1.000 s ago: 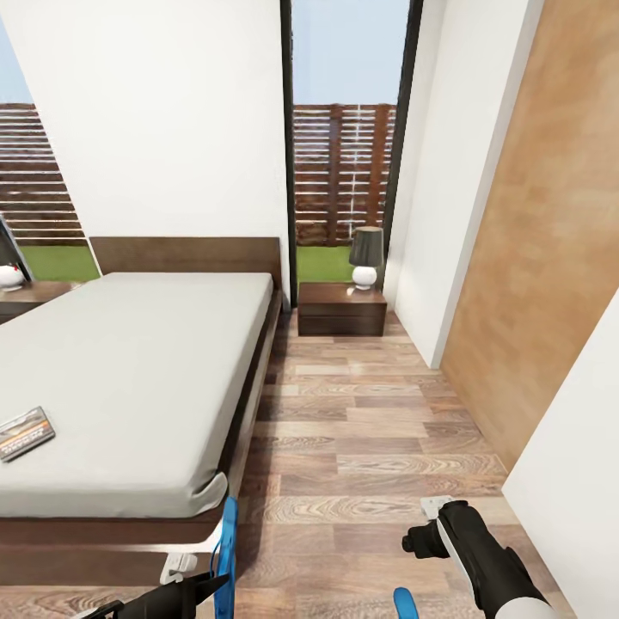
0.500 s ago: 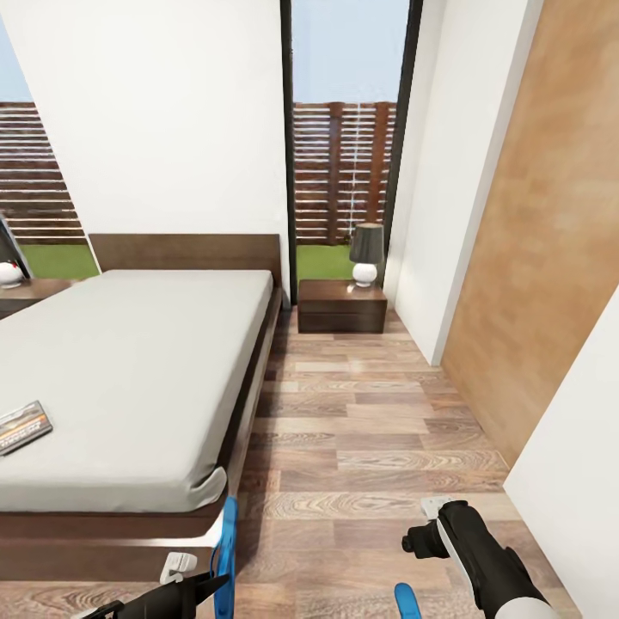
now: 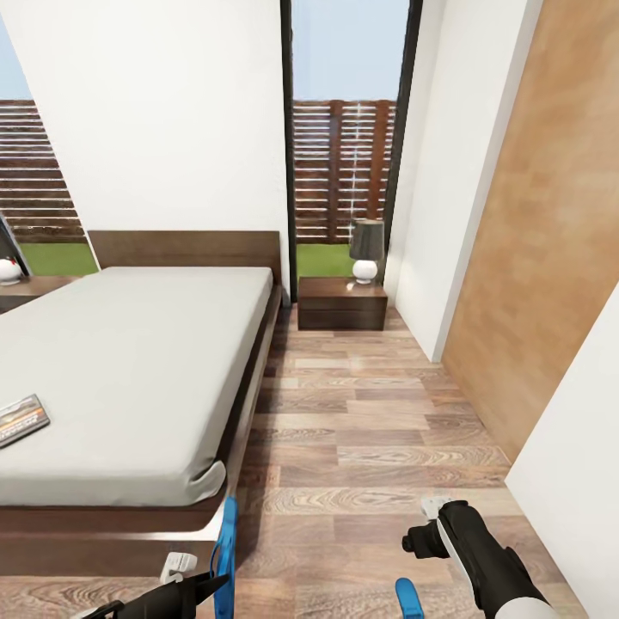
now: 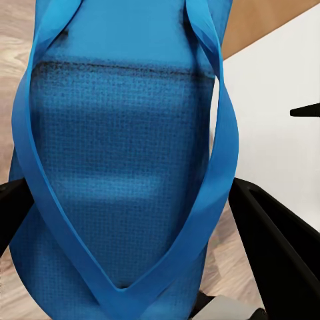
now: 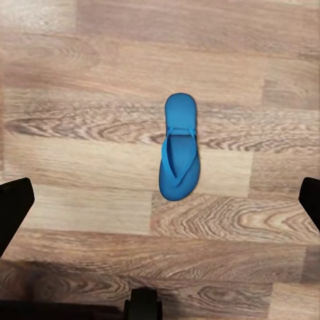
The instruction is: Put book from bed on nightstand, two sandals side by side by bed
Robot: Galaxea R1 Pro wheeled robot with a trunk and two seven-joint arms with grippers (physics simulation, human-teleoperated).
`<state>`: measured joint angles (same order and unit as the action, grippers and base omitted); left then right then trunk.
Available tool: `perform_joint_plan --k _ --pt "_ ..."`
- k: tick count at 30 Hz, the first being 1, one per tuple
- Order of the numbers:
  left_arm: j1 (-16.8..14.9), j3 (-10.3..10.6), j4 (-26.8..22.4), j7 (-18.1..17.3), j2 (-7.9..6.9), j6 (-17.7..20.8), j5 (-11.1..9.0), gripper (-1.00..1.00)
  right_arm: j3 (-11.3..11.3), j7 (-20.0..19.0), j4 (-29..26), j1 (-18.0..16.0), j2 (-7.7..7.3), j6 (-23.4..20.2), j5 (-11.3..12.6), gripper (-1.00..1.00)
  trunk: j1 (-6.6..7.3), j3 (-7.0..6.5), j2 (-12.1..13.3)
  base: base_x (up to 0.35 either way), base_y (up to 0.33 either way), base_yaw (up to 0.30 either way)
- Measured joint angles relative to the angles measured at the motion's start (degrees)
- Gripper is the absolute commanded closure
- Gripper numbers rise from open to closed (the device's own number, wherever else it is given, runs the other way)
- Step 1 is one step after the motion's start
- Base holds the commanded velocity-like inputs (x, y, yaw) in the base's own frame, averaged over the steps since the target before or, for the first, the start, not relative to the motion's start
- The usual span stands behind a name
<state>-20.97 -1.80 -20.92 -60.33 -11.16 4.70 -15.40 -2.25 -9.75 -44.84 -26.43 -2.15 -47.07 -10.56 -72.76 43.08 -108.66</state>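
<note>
left gripper (image 3: pixel 202 586): low at the near left of the head view, clamped on the first sandal (image 3: pixel 226 550); sandal held on edge, standing up from the dark fingers, just off the near right corner of the bed (image 3: pixel 137 370).
first sandal, left wrist view: blue sole (image 4: pixel 113 173) pressed close to the camera, thong straps meeting in a v near the lens; black fingers (image 4: pixel 280 247) flanking it on both sides, touching its edges.
right gripper (image 5: pixel 160 193): jaws spread wide apart, nothing between them; dark finger tips at the two side edges of the right wrist view, pointing down at the floor (image 5: pixel 80 153).
second sandal (image 5: pixel 179 156): flat on the planks, strap side up, straight below the right gripper and centred between its fingers, apart from them.
second sandal, head view: just a blue tip (image 3: pixel 407 597) at the near edge, beside the right arm, right of the first sandal.
book (image 3: pixel 21 419): flat on the mattress at the far left edge of the head view, near the foot end, well apart from both grippers.
nightstand (image 3: pixel 341 304): far, right of the headboard, under the window (image 3: pixel 348 129); lamp (image 3: pixel 366 250) on top.
other nightstand (image 3: pixel 26 288): far left, partly cut off, with a white lamp base (image 3: pixel 9 272).
wrist views versus head view: whole second sandal and the jaw gap seen from the right wrist; bed, book and nightstands seen from the head.
</note>
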Motion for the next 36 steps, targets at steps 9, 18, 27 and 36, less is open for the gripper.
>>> perform_joint_plan --k 9,18,27,36 --pt "0.0 0.0 0.0 0.0 0.0 0.0 0.0 1.0 -0.09 -0.15 -0.17 0.0 0.0 0.0 0.09 -1.0 -1.98 1.62 -3.61 0.0 0.0 0.0" --pt "0.0 0.0 0.0 0.0 0.0 0.0 0.0 1.0 -0.05 -0.11 -0.13 0.0 0.0 0.0 0.02 -1.0 -3.95 3.23 -7.22 0.0 0.0 0.0" --pt "0.0 -0.01 0.0 0.0 -0.03 0.0 0.0 1.0 -0.02 -0.1 -0.14 0.0 0.0 0.0 0.0 -1.0 -5.93 4.85 -10.83 0.0 0.0 0.0" --pt "0.0 0.0 0.0 0.0 -0.02 0.0 0.01 1.0 -0.04 -0.09 -0.11 0.0 0.01 0.0 0.0 -1.0 -7.91 6.46 -14.44 0.0 0.0 0.0"
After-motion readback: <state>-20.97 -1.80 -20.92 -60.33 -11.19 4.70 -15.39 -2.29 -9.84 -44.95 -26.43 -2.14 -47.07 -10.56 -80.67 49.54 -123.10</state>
